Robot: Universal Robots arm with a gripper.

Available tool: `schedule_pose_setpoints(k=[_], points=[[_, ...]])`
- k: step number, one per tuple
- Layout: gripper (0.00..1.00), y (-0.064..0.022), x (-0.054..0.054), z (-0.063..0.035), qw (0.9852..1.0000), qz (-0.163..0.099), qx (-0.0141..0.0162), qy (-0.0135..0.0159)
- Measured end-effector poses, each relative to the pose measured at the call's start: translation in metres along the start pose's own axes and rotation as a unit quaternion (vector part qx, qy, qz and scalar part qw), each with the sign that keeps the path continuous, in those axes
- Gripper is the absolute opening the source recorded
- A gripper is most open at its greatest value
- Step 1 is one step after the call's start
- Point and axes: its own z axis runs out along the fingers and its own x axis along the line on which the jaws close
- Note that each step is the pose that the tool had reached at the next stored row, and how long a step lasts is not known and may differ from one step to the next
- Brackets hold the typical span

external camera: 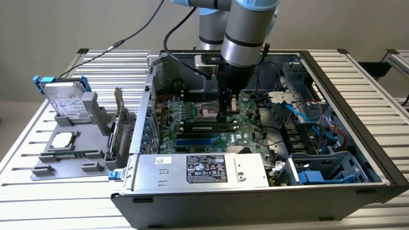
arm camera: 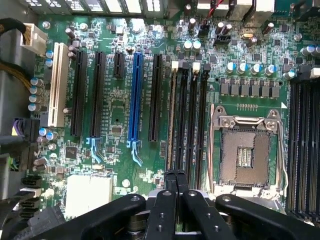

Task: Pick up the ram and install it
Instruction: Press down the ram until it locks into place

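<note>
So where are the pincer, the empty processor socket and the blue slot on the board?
pincer (arm camera: 175, 181): wrist view, at the shut fingertips.
empty processor socket (arm camera: 246, 156): wrist view, on the middle of its contact field.
blue slot (arm camera: 134, 95): wrist view, partway along its length.

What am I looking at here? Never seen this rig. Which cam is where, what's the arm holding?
The exterior view is a camera off the arm: a grey robot arm reaches down into an open PC case lying on a slatted metal table. On the exterior view's left, a grey holder carries parts, including a hard drive. The wrist view is a camera mounted on the arm, looking down past the gripper at the green motherboard, with its empty CPU socket and a blue slot. The gripper's black fingers are shut, and I see no RAM stick between them. It sits just above the black memory slots beside the socket.
</note>
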Motion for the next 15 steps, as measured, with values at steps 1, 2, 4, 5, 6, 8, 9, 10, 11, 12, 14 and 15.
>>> schedule_pose_setpoints(k=[1,2,4,5,6,8,9,10,11,12,14,15], points=[[0.10,0.0030,0.000,0.0003,1.0000,0.000,0.0000,0.0001],[0.10,0.0059,0.000,0.0006,1.0000,0.000,0.0000,0.0001],[0.10,0.0123,-0.001,0.0013,1.0000,0.000,-0.0001,0.0002],[0.10,0.0156,-0.001,0.0016,1.0000,0.000,-0.0001,0.0002],[0.10,0.0189,-0.001,0.0020,1.0000,0.000,0.0000,0.0002],[0.10,0.0258,-0.001,0.0028,1.0000,0.000,0.0000,0.0004],[0.10,0.0293,-0.001,0.0033,1.0000,0.000,0.0001,0.0005],[0.10,0.0326,-0.002,0.0037,1.0000,0.000,0.0001,0.0007],[0.10,0.0363,-0.002,0.0041,1.0000,0.000,0.0001,0.0009],[0.10,0.0396,-0.002,0.0044,1.0000,0.000,0.0000,0.0012],[0.10,0.0462,-0.002,0.0052,1.0000,0.000,0.0001,0.0018],[0.10,0.0493,-0.002,0.0055,1.0000,0.000,0.0001,0.0021]])
